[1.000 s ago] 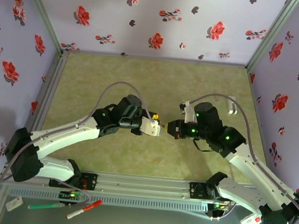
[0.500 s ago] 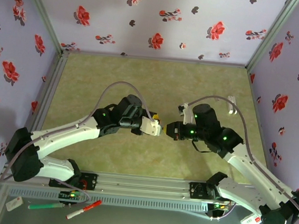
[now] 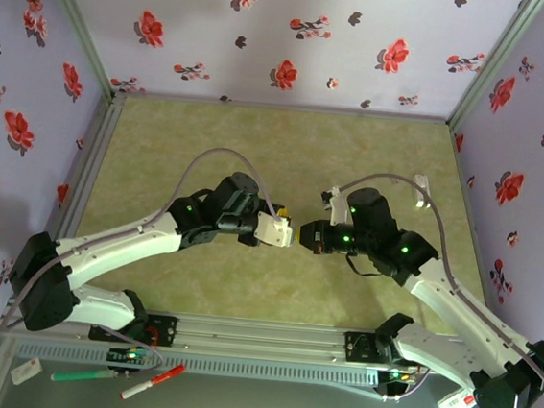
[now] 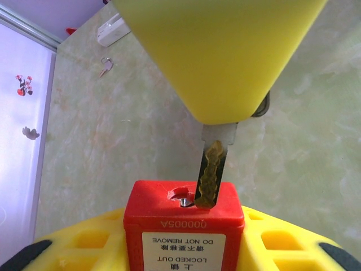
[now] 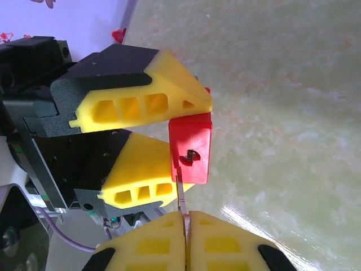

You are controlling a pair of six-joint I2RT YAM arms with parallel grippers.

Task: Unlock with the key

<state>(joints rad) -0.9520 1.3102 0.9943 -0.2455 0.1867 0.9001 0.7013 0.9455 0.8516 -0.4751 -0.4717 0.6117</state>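
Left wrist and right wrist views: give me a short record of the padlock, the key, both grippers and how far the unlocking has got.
padlock: red, keyhole face turned toward the key
left gripper: shut on the padlock
key: blade pointing at the padlock
right gripper: shut on the key
key tip: touching the face just beside the keyhole, not inserted
stage: aligning; key not yet in or turned
other: spare keys lying on the table

We see lavender walls [image 3: 300, 14] printed with red and dark flowers [image 3: 285, 73] enclosing a mottled green desk [image 3: 287, 143], with metal posts [image 3: 76, 21] at the corners.
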